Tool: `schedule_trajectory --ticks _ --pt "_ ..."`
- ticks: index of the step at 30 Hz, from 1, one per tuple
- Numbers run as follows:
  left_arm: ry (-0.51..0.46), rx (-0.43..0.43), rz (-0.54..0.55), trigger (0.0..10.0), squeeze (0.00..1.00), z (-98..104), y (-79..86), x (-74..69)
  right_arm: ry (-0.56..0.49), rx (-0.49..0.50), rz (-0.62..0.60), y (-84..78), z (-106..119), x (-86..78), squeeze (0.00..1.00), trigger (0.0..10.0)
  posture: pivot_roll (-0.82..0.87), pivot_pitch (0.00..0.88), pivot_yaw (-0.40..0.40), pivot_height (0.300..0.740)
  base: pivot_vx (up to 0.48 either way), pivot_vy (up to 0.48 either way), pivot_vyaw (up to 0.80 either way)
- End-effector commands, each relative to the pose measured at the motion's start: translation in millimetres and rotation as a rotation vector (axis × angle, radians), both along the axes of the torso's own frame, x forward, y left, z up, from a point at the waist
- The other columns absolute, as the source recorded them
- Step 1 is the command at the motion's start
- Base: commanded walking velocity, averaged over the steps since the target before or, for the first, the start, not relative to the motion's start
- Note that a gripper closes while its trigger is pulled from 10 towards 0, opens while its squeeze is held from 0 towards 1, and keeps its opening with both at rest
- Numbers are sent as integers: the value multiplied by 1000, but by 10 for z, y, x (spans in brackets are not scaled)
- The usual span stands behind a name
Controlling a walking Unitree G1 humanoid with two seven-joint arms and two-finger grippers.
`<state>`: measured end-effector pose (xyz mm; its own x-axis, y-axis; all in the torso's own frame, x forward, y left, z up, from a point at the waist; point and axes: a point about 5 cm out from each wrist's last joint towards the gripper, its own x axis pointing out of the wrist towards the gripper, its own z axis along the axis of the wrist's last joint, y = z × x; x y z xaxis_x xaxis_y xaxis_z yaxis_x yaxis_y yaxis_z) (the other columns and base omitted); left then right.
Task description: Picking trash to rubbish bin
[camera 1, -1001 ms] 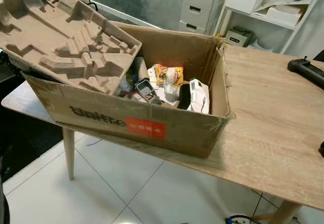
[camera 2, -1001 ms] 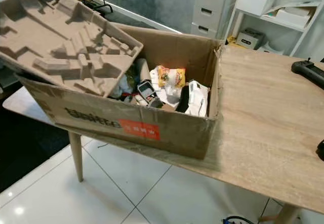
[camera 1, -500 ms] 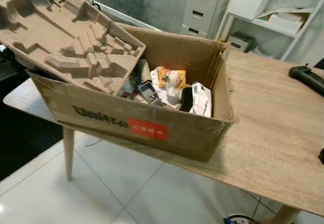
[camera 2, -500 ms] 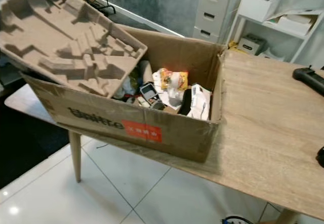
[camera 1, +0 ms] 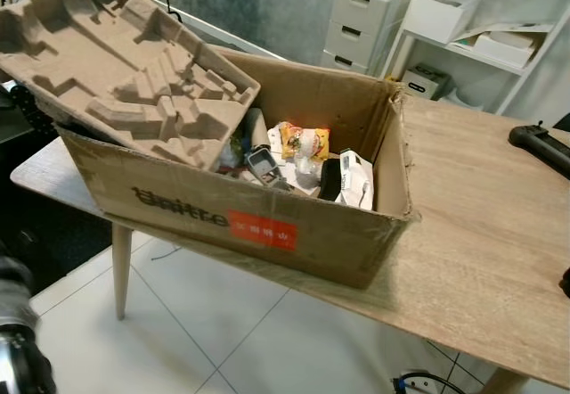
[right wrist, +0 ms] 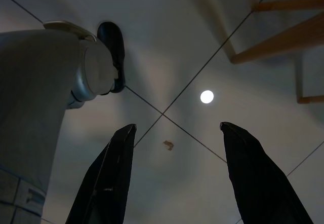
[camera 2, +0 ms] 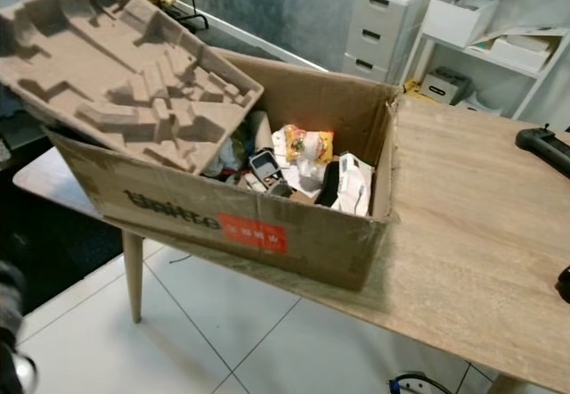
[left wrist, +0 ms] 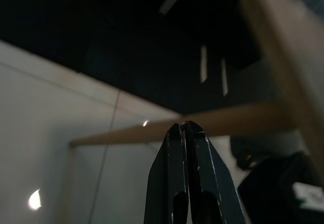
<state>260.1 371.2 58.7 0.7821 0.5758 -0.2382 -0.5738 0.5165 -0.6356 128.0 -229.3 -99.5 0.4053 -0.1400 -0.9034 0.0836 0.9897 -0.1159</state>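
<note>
Left gripper (left wrist: 185,127): fingers together, hanging low.
Right gripper (right wrist: 174,127): fingers apart, above floor tiles.
Cardboard box (camera 1: 267,225): at table (camera 1: 481,225) edge, holds trash (camera 1: 303,140); pulp tray (camera 1: 116,64) on its left corner.

Cardboard box (camera 1: 258,225) on the table's (camera 1: 481,225) left end — moulded tray (camera 1: 125,64) atop, trash (camera 1: 303,158) inside

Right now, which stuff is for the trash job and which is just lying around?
For the job: cardboard box, moulded pulp tray, snack wrapper, white packet.
Lying about: black controller, white drawers, shelf.
</note>
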Motion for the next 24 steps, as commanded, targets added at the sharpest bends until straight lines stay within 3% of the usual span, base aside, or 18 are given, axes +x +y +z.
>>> schedule_trajectory --ticks 1,4,7,9,10,11,13,16,19,24 --pt "67 -7 -22 10000 0 -129 -68 -53 17 -15 0 -31 -8 -46 0 10000 -15 92 -11 740 0 0 0" --pt "296 -59 -107 10000 0 -638 -389 -336 11 -30 7 -55 7 -15 0 10000 -12 84 -12 740 0 0 0" --pt "457 -73 -200 10000 0 -936 -639 -552 1 -42 14 -78 27 30 0 10000 -6 86 -17 740 0 0 0" --pt "577 -86 -280 10000 0 -1157 -841 -771 -10 -49 27 -91 52 93 0 10000 -5 91 -27 740 0 0 0" --pt "577 -86 -280 10000 0 -1157 -841 -771 -10 -49 27 -91 52 93 0 10000 -5 91 -27 740 0 0 0" --pt "639 -91 -327 10000 0 -1262 -950 -892 -17 -48 32 -82 62 131 0 10000 1 81 -41 740 0 0 0" --pt "703 -82 -383 10000 0 -1346 -1042 -1001 -24 -40 39 -54 68 167 0 10000 17 69 -55 740 0 0 0" --pt "733 -79 -406 10000 0 -1382 -1080 -1056 -27 -35 43 -36 70 183 0 10000 20 68 -57 740 0 0 0" --pt "801 -94 -458 10000 0 -1502 -1239 -1243 -23 -35 95 34 73 236 0 10000 32 54 -66 740 0 0 0" --pt "821 -109 -470 10000 0 -1546 -1336 -1296 -30 -32 142 50 93 293 0 10000 30 76 -81 740 0 0 0"
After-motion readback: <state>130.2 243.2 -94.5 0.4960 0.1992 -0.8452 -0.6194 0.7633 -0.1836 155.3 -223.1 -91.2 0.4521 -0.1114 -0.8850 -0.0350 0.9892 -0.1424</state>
